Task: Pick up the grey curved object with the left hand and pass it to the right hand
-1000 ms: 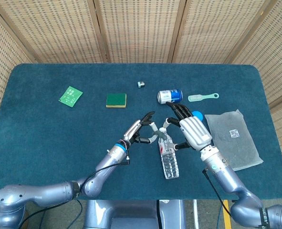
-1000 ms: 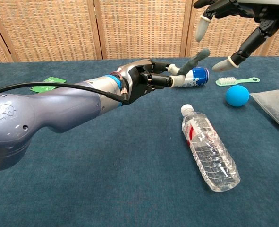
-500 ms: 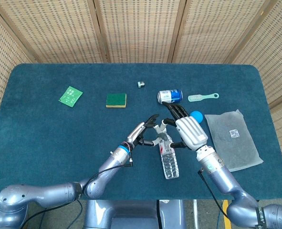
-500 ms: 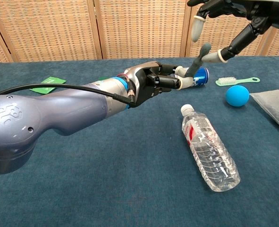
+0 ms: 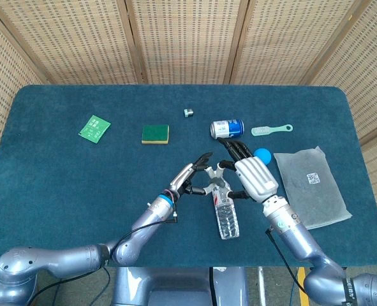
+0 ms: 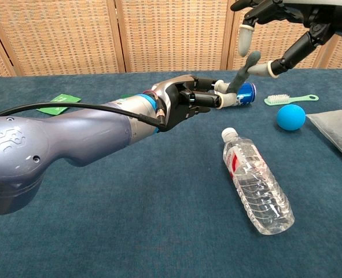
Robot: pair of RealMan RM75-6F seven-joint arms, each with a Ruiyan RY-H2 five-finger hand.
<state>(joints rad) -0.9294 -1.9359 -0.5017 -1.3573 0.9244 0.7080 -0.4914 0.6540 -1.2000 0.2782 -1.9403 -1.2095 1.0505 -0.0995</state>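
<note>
A blue carpet-like counter (image 5: 60,185) is seen from above, backed by woven cane screens (image 5: 182,38). Toward its left edge a flat green packet (image 5: 94,128) is laid, and further right a square green sponge with a yellow rim (image 5: 155,133); a small grey metal piece (image 5: 187,113) sits nearer the far edge. The left arm is stretched from the near left corner toward the middle of the counter, its smooth silver shell ending in a blue ring at the wrist. The left hand (image 6: 185,102) is held above the counter with fingers curled, and the lower end of the grey curved object (image 6: 242,72) is pinched between its fingertips (image 6: 225,99); the slim matte piece is raised upward and tilted right. A clear, ribbed plastic bottle (image 5: 225,209) with a white cap is lying on its side just beneath the two hands, near the front edge. The right hand (image 5: 249,172) is held palm down over the middle of the counter, its black fingers spread wide; one pale-tipped finger (image 6: 267,68) is touching the upper part of the grey object, while nothing is enclosed by the hand. Behind it a blue and silver can (image 5: 227,128) is lying on its side, with a round blue ball (image 5: 263,153) and a pale green brush (image 5: 270,130) further right. A crinkled translucent bag (image 5: 314,185) with a printed label is spread flat near the right edge.
</note>
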